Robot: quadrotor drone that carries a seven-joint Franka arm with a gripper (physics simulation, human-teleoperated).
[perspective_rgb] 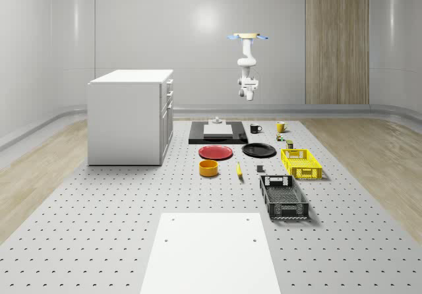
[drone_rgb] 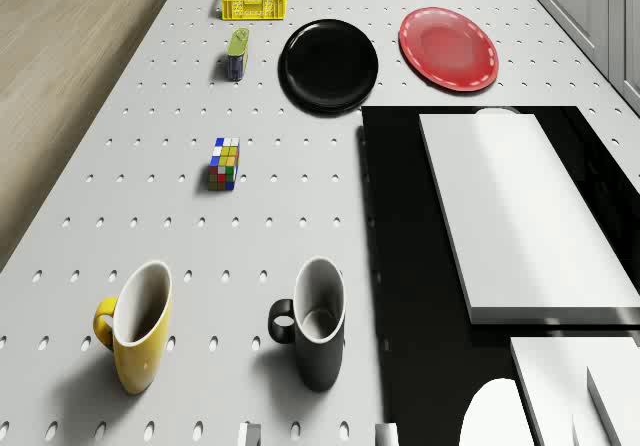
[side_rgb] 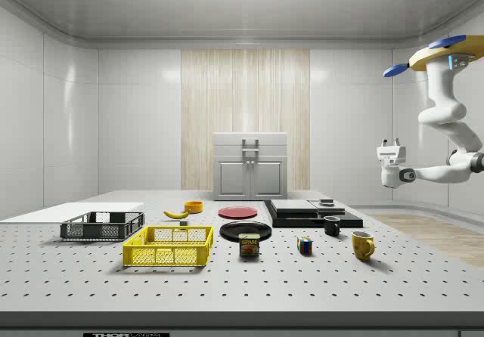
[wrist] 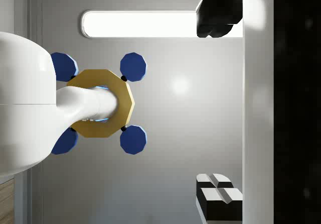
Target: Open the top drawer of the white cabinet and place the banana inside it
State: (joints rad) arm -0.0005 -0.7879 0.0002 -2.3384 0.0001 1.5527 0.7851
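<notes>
The white cabinet (perspective_rgb: 125, 117) stands on the table at the whole-scene view's left, its top drawer (perspective_rgb: 169, 87) pushed in; the side view shows its front (side_rgb: 250, 172) at the far end. The banana (perspective_rgb: 239, 169) lies on the table beside an orange bowl (perspective_rgb: 209, 167), and in the side view the banana (side_rgb: 176, 214) is near the black crate. The drone (perspective_rgb: 248, 37) hovers high over the table's far end, above the mugs. My gripper (side_rgb: 390, 145) hangs in the air well away from cabinet and banana, pointing upward. In the wrist view the gripper (wrist: 220, 106) is open with nothing in it.
On the table lie a red plate (perspective_rgb: 216, 151), a black plate (perspective_rgb: 258, 149), a yellow crate (perspective_rgb: 301, 163), a black crate (perspective_rgb: 283, 196), a black slab with a white block (perspective_rgb: 217, 132), a black mug (drone_rgb: 312, 323), a yellow mug (drone_rgb: 137, 324), a colour cube (drone_rgb: 224, 163) and a can (drone_rgb: 236, 52).
</notes>
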